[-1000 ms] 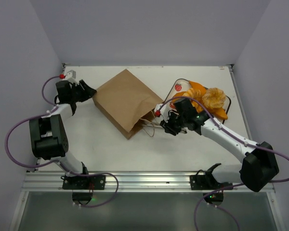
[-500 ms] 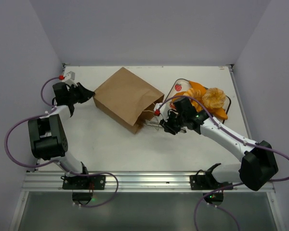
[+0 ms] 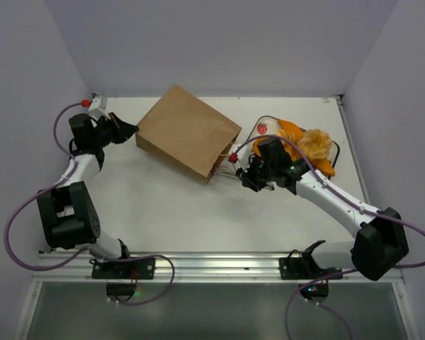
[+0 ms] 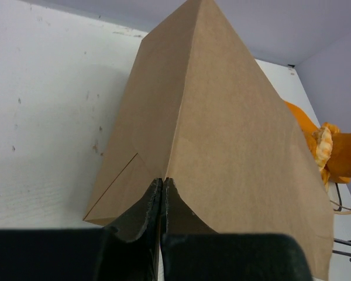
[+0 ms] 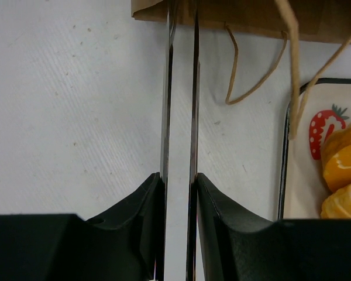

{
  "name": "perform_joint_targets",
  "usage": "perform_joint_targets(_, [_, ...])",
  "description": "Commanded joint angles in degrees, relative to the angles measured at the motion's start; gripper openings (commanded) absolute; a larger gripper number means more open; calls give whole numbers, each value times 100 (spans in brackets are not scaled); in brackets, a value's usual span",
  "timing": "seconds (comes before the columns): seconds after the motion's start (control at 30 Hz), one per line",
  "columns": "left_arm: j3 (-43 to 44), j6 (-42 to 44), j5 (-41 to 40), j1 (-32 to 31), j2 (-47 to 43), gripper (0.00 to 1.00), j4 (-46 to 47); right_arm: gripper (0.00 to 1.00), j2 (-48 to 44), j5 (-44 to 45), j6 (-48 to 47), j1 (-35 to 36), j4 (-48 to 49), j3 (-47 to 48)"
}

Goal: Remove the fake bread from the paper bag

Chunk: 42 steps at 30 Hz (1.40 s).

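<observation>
The brown paper bag (image 3: 188, 134) lies on its side, its mouth and twisted handles (image 3: 223, 172) toward the right. My left gripper (image 3: 131, 129) is shut on a fold at the bag's closed bottom end, which shows in the left wrist view (image 4: 234, 129). My right gripper (image 3: 248, 177) is shut on metal tongs (image 5: 168, 88), whose two blades point at the bag's mouth edge (image 5: 251, 14). Orange fake bread pieces (image 3: 304, 145) lie on a tray to the right. The inside of the bag is hidden.
The tray (image 3: 263, 128) with a strawberry print holds the bread near the back right; its dark rim (image 5: 282, 164) is just right of the tongs. A loose bag handle (image 5: 251, 70) hangs on the table. Walls close in on the left, back and right.
My left gripper has pulled the bag's bottom end up and slightly back, and the bag has slid and turned with it. The right gripper with the tongs has shifted slightly toward the back.
</observation>
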Motion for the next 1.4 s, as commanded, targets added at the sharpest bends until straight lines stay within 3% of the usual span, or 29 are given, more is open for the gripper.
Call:
perform_joint_targets(0.0, [402, 72, 278, 62, -310, 0, -387, 32, 12, 194, 141, -124, 382, 379])
perform_joint_targets(0.27, [807, -7, 304, 62, -486, 0, -1232, 32, -375, 291, 71, -423, 513, 318])
perform_joint_targets(0.43, [781, 54, 550, 62, -336, 0, -1479, 31, 222, 116, 53, -414, 575, 502])
perform_joint_targets(0.6, [684, 282, 280, 62, -767, 0, -1785, 31, 583, 151, 27, -414, 636, 546])
perform_joint_targets(0.8, [412, 98, 322, 62, -512, 0, -1375, 31, 706, 238, -8, -414, 619, 432])
perform_joint_targets(1.03, [210, 300, -3, 88, 50, 1, -1593, 31, 1083, 492, -61, -414, 549, 572])
perform_joint_targets(1.13, [236, 283, 75, 106, 190, 6, -1443, 31, 1356, 748, -52, -432, 531, 739])
perform_joint_targets(1.23, [262, 213, 225, 97, 261, 19, -1452, 31, 1839, 863, -26, -642, 400, 1011])
perform_joint_targets(1.27, [262, 151, 242, 105, 253, 32, -1444, 31, 2006, 767, -52, -791, 382, 1047])
perform_joint_targets(1.37, [271, 116, 147, 123, 183, 50, -1435, 31, 2104, 487, -175, -985, 390, 1082])
